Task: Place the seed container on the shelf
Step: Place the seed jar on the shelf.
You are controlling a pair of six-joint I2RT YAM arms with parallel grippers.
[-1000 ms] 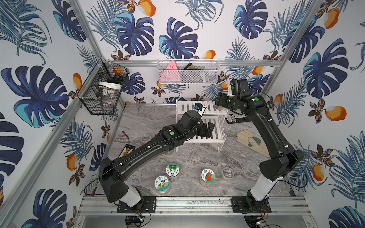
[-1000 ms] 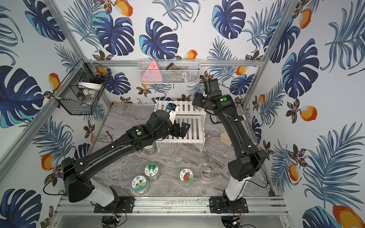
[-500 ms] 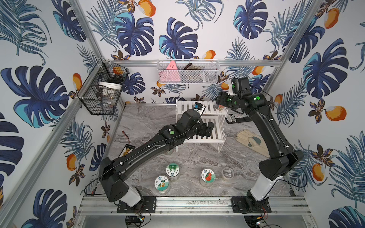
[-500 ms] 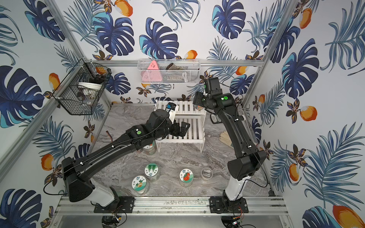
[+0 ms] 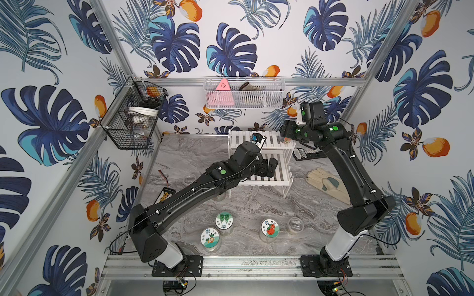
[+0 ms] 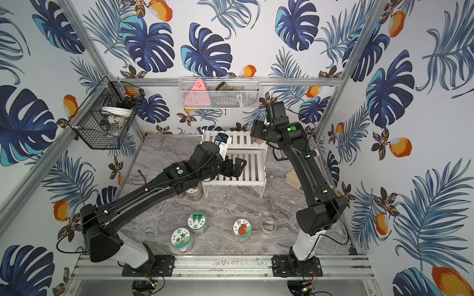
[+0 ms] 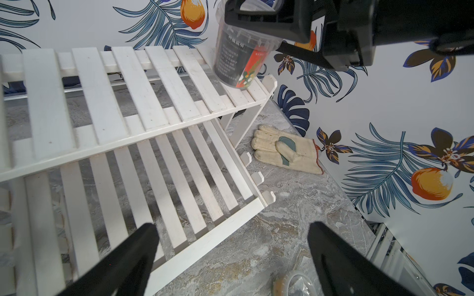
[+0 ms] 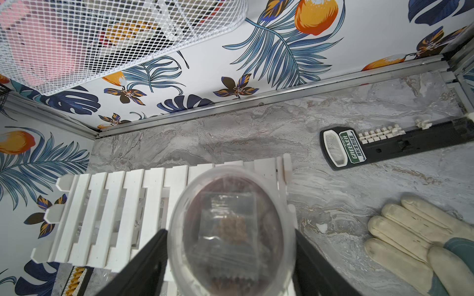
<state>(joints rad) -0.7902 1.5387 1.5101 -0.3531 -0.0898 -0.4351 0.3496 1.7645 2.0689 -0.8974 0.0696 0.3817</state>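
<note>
The right gripper (image 8: 229,232) pinches the seed container (image 7: 237,61) at its stiffer rim; it is probably light, slippery, thin plastic. The left gripper (image 7: 233,224) is spread.

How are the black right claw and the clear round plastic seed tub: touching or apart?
Touching. Right wrist view: right gripper's fingers press both sides of the clear seed container, no gap.

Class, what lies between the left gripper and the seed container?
Only the shelf: its lower then upper slats separate the left gripper from the seed container, seen in the left wrist view.
</note>
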